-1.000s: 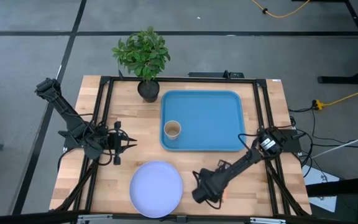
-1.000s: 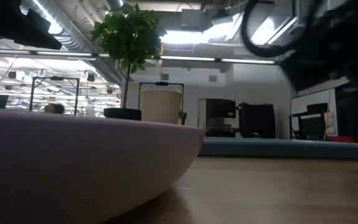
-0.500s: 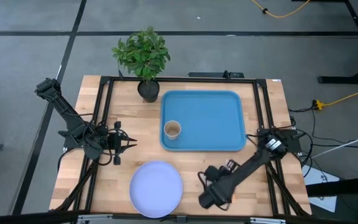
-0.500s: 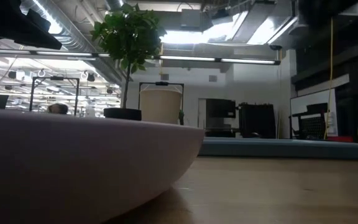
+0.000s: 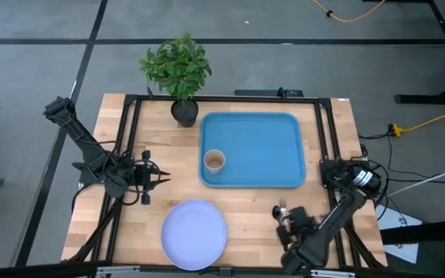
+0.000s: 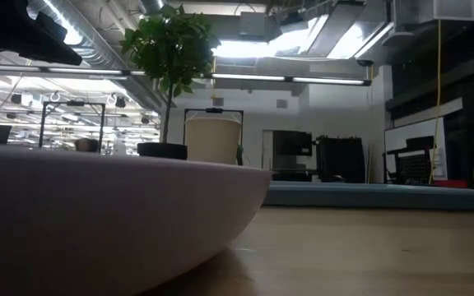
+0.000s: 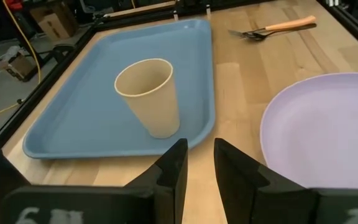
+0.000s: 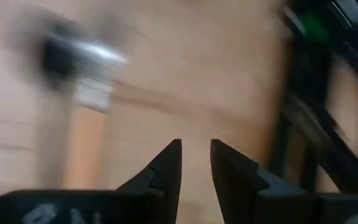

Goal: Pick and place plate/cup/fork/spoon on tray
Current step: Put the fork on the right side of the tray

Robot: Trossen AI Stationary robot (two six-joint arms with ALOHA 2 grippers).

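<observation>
The pale lavender plate (image 5: 195, 233) lies flat on the wooden table near its front edge; in the low view its rim (image 6: 97, 214) fills the left. The tan cup (image 5: 214, 161) stands upright on the left part of the blue tray (image 5: 261, 147), and also shows in the left wrist view (image 7: 149, 96). A fork and spoon with a wooden handle (image 7: 272, 28) lie together on the table right of the plate (image 5: 281, 207). My right gripper (image 5: 287, 219) hovers just near of them, open and empty (image 8: 195, 158). My left gripper (image 5: 161, 179) waits at the table's left, partly open.
A potted plant (image 5: 179, 73) stands at the far edge, left of the tray. A black metal frame (image 5: 323, 139) runs along the table's sides. Bare wood (image 5: 253, 208) lies between the tray and the front edge.
My right arm has swung from beside the plate toward the table's right, uncovering the utensils, and its gripper has turned toward the far side. The plate, cup and tray have stayed in place.
</observation>
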